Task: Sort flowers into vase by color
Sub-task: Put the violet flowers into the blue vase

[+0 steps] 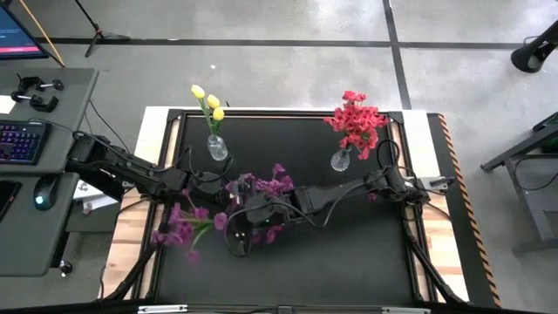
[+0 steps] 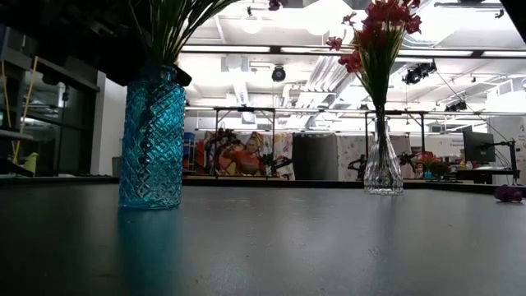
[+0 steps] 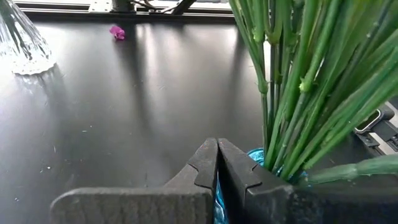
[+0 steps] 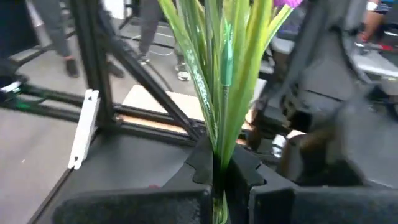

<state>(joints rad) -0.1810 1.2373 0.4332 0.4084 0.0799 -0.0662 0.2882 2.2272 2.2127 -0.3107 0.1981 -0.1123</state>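
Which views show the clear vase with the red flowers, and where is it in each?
High view: clear vase at the mat's far right.
Low view: right of centre.
Left wrist view: only its glass base shows.
Right wrist view: not in it.
Shared landmark: fallen purple bloom near it.

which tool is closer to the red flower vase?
Right. The right tool sits mid-table, down and left of the red flower vase in the high view, shut on purple flower stems. The left tool is a little farther left.
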